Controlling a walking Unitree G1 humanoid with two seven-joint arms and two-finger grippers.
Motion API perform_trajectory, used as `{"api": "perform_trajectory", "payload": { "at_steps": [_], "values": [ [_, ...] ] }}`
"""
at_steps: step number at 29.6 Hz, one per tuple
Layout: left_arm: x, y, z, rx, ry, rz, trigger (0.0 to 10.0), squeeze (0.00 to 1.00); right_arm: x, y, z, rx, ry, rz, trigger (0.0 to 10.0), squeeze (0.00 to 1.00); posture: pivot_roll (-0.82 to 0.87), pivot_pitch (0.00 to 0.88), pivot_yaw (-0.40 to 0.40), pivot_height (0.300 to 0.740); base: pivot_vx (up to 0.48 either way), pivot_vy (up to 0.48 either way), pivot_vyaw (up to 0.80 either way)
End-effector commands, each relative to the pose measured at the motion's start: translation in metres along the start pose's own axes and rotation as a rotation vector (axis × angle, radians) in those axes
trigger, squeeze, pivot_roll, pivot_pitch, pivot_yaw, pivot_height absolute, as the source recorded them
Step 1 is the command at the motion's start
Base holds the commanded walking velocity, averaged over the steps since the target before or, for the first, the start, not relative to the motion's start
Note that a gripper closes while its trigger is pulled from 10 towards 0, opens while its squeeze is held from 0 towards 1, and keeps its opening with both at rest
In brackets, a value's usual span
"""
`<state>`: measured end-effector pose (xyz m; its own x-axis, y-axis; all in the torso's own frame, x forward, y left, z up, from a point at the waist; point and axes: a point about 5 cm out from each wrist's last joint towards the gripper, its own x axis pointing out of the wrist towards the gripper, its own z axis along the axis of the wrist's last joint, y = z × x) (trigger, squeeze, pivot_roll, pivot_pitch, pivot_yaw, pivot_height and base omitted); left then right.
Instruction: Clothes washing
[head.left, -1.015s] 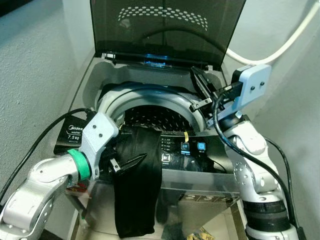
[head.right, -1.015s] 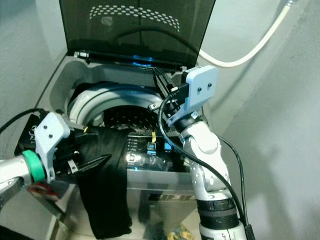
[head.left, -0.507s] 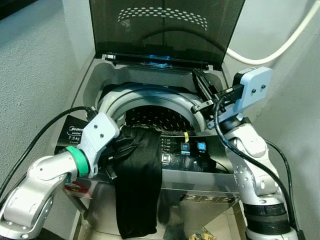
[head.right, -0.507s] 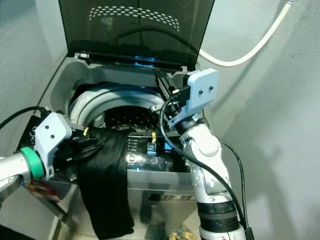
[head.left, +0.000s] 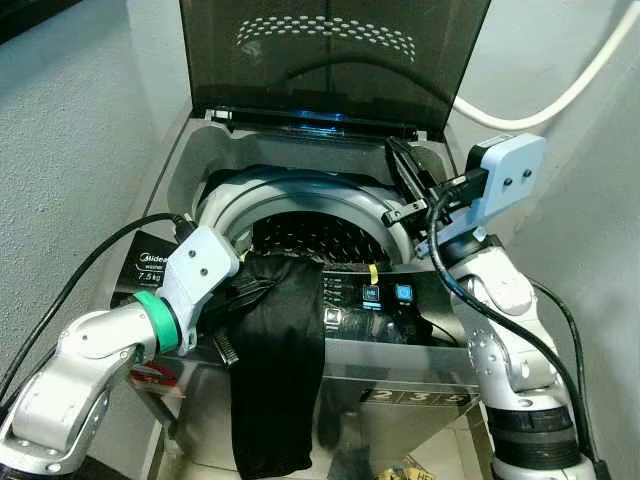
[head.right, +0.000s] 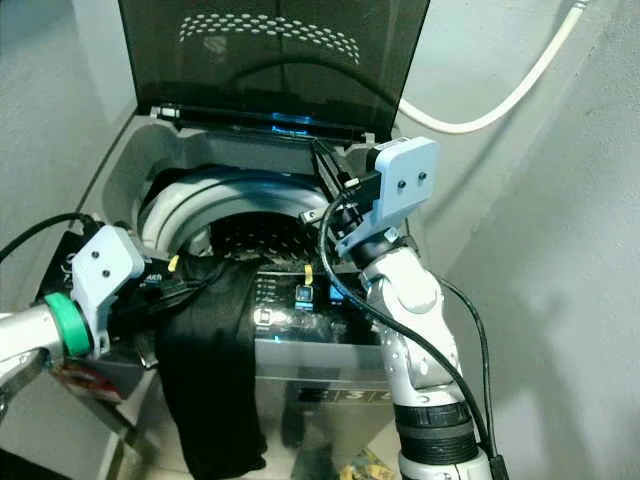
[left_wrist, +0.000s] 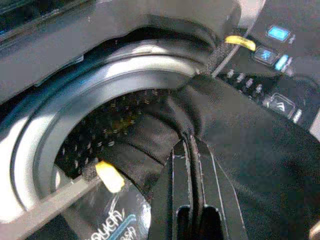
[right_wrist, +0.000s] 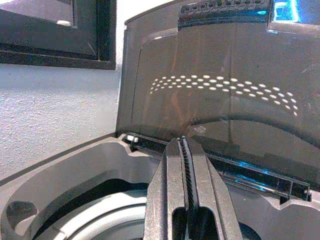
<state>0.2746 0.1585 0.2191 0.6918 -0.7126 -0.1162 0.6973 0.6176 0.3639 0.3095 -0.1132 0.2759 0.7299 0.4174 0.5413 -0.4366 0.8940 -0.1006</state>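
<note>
So on the left side of the head view you've got the left arm coming up from the lower left corner, green band round the wrist, and the left gripper (head.left: 243, 297) sits left of center, right at the front lip of the washing machine (head.left: 190, 160). In the left wrist view its two black fingers (left_wrist: 187, 170) are pressed flat together with the edge of the black garment (head.left: 275, 370) pinched between them, so it's clamped on the cloth.

The garment itself is draped over the front rim: the top end is bunched at the drum opening (head.left: 320, 235), the rest hangs down the outside of the machine's front, center-left, nearly to the bottom edge of the frame. So it's half in, half out at best. There's a black cable (head.left: 90, 270) looping across the left side by the Midea sticker (head.left: 150, 265).

In the middle, the lid (head.left: 335, 60) stands open and upright at the top of the frame, dark and see-through with a dotted reflection. Below it is the grey ring round the perforated drum. Just right of the garment is the control panel (head.left: 385, 295) with a couple of lit blue buttons and a little yellow tag (head.left: 373, 273).

Over on the right, the right gripper (head.left: 400, 170) is held up above the back right corner of the tub, touching nothing. The right wrist view shows its fingers (right_wrist: 184, 185) pressed together with nothing in them, pointing at the lid. A white hose (head.left: 560, 95) runs along the wall in the upper right.
</note>
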Motion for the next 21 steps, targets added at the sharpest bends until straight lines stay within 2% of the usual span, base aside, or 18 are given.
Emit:
{"api": "perform_trajectory", "payload": {
  "at_steps": [1,2,5,6,7,9,10,11,13,15,16,17,18,19,20,21],
  "values": [
    [0.008,0.004,0.007,0.024,-0.051,-0.009,10.0,0.0,-0.002,-0.001,0.002,-0.012,-0.013,-0.003,10.0,0.0,0.13,0.051,0.004,0.74,0.0,0.0,0.0],
    [0.016,0.025,0.035,0.111,-0.167,0.056,10.0,0.0,-0.001,-0.001,0.002,-0.012,-0.014,-0.002,10.0,0.0,0.13,0.055,0.004,0.74,0.0,0.0,0.0],
    [0.018,0.032,0.044,0.143,-0.198,0.08,10.0,0.0,-0.001,0.0,0.002,-0.011,-0.014,-0.002,10.0,0.0,0.13,0.055,0.004,0.74,0.0,0.0,0.0],
    [0.022,0.044,0.058,0.192,-0.24,0.118,10.0,0.0,-0.001,0.0,0.003,-0.011,-0.014,-0.002,10.0,0.0,0.12,0.056,0.005,0.74,0.0,0.0,0.0],
    [0.022,0.044,0.058,0.192,-0.24,0.118,10.0,0.0,-0.001,0.0,0.003,-0.011,-0.014,-0.002,10.0,0.0,0.12,0.056,0.005,0.74,0.0,0.0,0.0],
    [0.029,0.069,0.087,0.281,-0.316,0.185,10.0,0.0,-0.001,0.001,0.003,-0.01,-0.015,-0.003,10.0,0.0,0.12,0.058,0.007,0.74,0.0,0.0,0.0],
    [0.029,0.069,0.087,0.281,-0.316,0.185,10.0,0.0,-0.001,0.001,0.003,-0.01,-0.015,-0.003,10.0,0.0,0.12,0.058,0.007,0.74,0.0,0.0,0.0],
    [0.033,0.079,0.1,0.331,-0.345,0.212,10.0,0.0,-0.001,0.001,0.003,-0.009,-0.014,-0.004,10.0,0.0,0.11,0.059,0.01,0.74,0.0,0.0,0.0],
    [0.035,0.085,0.108,0.36,-0.36,0.224,10.0,0.0,-0.002,0.001,0.003,-0.009,-0.014,-0.005,10.0,0.0,0.11,0.059,0.01,0.74,0.0,0.0,0.0],
    [0.042,0.097,0.125,0.435,-0.385,0.274,10.0,0.0,-0.002,0.002,0.003,-0.009,-0.014,-0.008,10.0,0.0,0.11,0.062,0.013,0.74,0.0,0.0,0.0],
    [0.042,0.097,0.125,0.435,-0.385,0.274,10.0,0.0,-0.002,0.002,0.003,-0.009,-0.014,-0.008,10.0,0.0,0.11,0.062,0.013,0.74,0.0,0.0,0.0],
    [0.045,0.118,0.141,0.565,-0.359,0.484,10.0,0.0,-0.004,0.002,0.003,-0.01,-0.013,-0.013,10.0,0.0,0.09,0.067,0.025,0.74,0.0,0.0,0.0],
    [0.042,0.134,0.158,0.753,-0.344,0.675,10.0,0.0,-0.005,0.002,0.003,-0.011,-0.011,-0.019,10.0,0.0,0.08,0.071,0.027,0.74,0.0,0.0,0.0],
    [0.042,0.134,0.158,0.753,-0.344,0.675,10.0,0.0,-0.005,0.002,0.003,-0.011,-0.011,-0.019,10.0,0.0,0.08,0.071,0.027,0.74,0.0,0.0,0.0],
    [0.038,0.143,0.169,0.929,-0.328,0.795,10.0,0.0,-0.006,0.002,0.004,-0.012,-0.01,-0.024,10.0,0.0,0.08,0.071,0.027,0.74,0.0,0.0,0.0],
    [0.038,0.143,0.169,0.929,-0.328,0.795,10.0,0.0,-0.006,0.002,0.004,-0.012,-0.01,-0.024,10.0,0.0,0.08,0.071,0.027,0.74,0.0,0.0,0.0]
  ]
}}
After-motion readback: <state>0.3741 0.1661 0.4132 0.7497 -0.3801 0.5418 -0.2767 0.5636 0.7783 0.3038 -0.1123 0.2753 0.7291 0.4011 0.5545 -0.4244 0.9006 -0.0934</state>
